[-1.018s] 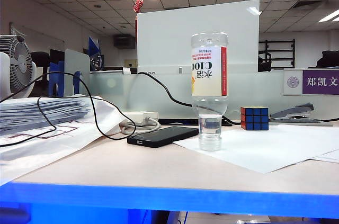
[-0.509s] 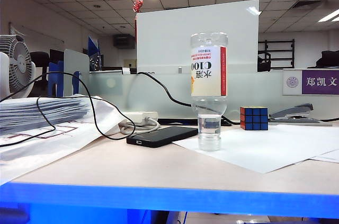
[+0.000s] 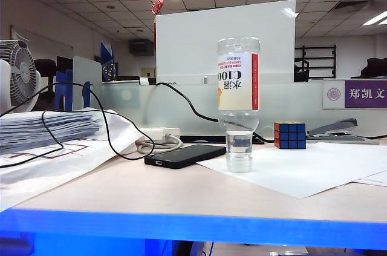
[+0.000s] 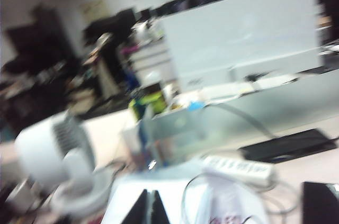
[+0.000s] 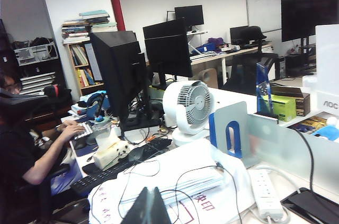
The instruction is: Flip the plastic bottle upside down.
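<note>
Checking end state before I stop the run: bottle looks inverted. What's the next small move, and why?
Probably none beyond keeping both arms clear. The plastic bottle stands neck-down on the white paper, untouched. The left gripper and right gripper are shut, empty and pointing away over the desk's far side.

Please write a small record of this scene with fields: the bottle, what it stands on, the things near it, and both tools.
bottle: plastic bottle stands upside down on its neck, label inverted, a little water in the neck
support: white paper sheet on the table
near it: black device beside it towards the left arm's side; Rubik's cube and stapler behind, on the right arm's side
left tool: shut, holds nothing, away from the bottle, blurred
right tool: shut, holds nothing, away from the bottle
task state: bottle already inverted, untouched
</note>
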Controlling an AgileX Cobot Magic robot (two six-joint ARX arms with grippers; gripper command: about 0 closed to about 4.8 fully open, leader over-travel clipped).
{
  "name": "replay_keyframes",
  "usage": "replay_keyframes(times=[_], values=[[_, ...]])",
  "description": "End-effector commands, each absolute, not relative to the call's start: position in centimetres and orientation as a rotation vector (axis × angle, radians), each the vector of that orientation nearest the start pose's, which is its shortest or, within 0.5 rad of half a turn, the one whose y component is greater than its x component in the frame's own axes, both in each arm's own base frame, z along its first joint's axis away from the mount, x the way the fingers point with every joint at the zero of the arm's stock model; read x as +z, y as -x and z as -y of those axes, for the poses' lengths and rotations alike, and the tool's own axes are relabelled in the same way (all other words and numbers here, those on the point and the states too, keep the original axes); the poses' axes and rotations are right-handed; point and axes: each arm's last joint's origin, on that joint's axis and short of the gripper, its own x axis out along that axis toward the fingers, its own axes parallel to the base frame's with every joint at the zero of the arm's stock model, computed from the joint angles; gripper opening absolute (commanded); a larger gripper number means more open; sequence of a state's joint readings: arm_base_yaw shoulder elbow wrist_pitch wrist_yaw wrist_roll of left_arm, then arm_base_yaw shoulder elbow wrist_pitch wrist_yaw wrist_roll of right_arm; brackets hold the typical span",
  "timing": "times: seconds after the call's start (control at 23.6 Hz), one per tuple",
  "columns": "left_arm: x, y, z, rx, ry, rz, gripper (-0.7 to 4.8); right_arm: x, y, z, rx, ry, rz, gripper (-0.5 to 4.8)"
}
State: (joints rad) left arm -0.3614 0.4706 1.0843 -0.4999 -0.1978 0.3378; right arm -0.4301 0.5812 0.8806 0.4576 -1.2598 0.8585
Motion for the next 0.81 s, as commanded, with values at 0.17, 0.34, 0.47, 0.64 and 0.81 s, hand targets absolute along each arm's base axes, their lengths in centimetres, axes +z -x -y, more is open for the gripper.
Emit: replay_keyframes(times=[0.17,0.34,0.47,0.64,0.81], values=[[37.2,-6.8,1.2,-0.01,-0.114,0.028,-0.03,43.2,-7.5,0.4,0.922,-0.199,0.152,-0.08],[32.3,-8.2,1.1,-0.006,0.029,0.056,-0.03,43.2,-7.5,0.4,0.923,-0.198,0.152,-0.08],[28.8,-8.3,1.0,0.004,0.092,0.048,-0.03,43.2,-7.5,0.4,0.923,-0.199,0.151,-0.08],[25.2,-8.4,1.0,0.016,0.144,0.064,-0.03,43.2,-7.5,0.4,0.923,-0.198,0.152,-0.08],[22.4,-8.7,0.9,0.041,0.169,0.088,-0.03,43.2,-7.5,0.4,0.923,-0.198,0.152,-0.08]])
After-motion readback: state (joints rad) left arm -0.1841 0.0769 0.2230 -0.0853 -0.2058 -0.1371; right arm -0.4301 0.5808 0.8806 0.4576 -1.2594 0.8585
